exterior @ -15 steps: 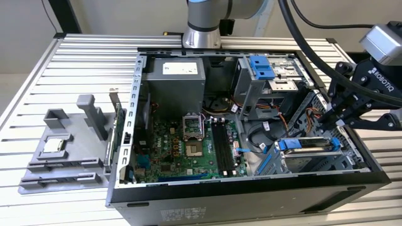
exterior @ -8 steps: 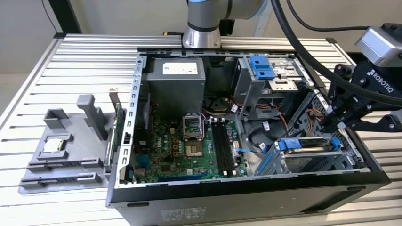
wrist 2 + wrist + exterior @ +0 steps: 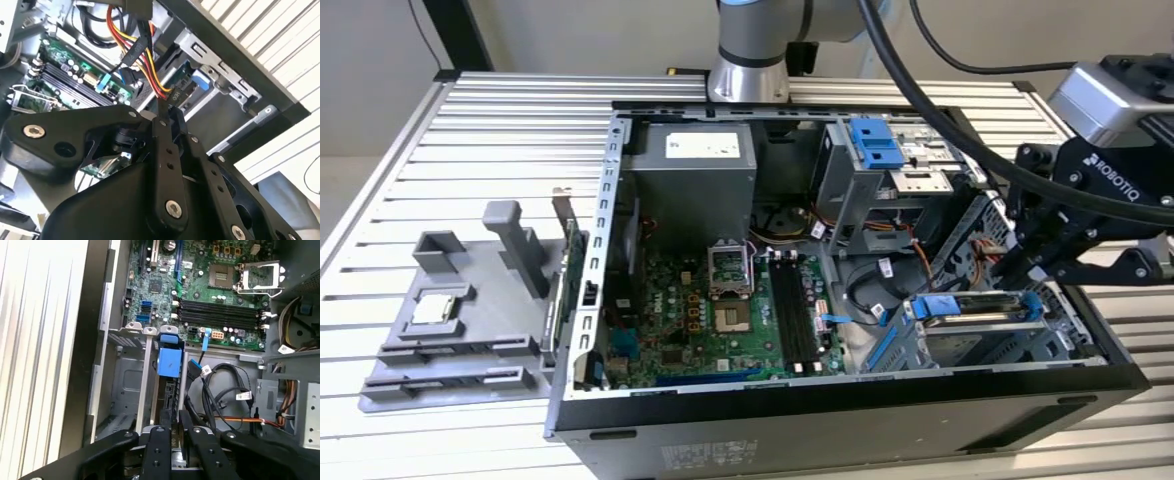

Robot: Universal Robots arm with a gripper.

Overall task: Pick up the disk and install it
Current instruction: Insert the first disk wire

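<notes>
The disk [image 3: 983, 306], a silver-grey drive with blue rails, sits in the drive cage at the front corner of the open computer case [image 3: 854, 405], on the exterior view's right. In the first wrist view the disk [image 3: 171, 395] shows edge-on inside the bay, with its blue bracket end [image 3: 169, 359] toward the motherboard. My gripper [image 3: 1030, 276] reaches down beside the disk's outer end. Its black fingers [image 3: 157, 447] stand close on either side of a black cable connector, shut on it, the gripper [image 3: 174, 436] low in the bay. A black finger [image 3: 168, 150] fills the second wrist view.
Red, yellow and orange cables [image 3: 145, 57] and black cables [image 3: 217, 390] hang beside the bay. The motherboard [image 3: 707, 310] lies mid-case. A blue latch [image 3: 871, 143] tops the upper bay. A grey fixture [image 3: 454, 320] holding a small silver chip [image 3: 434, 308] stands on the slatted table at the exterior view's left.
</notes>
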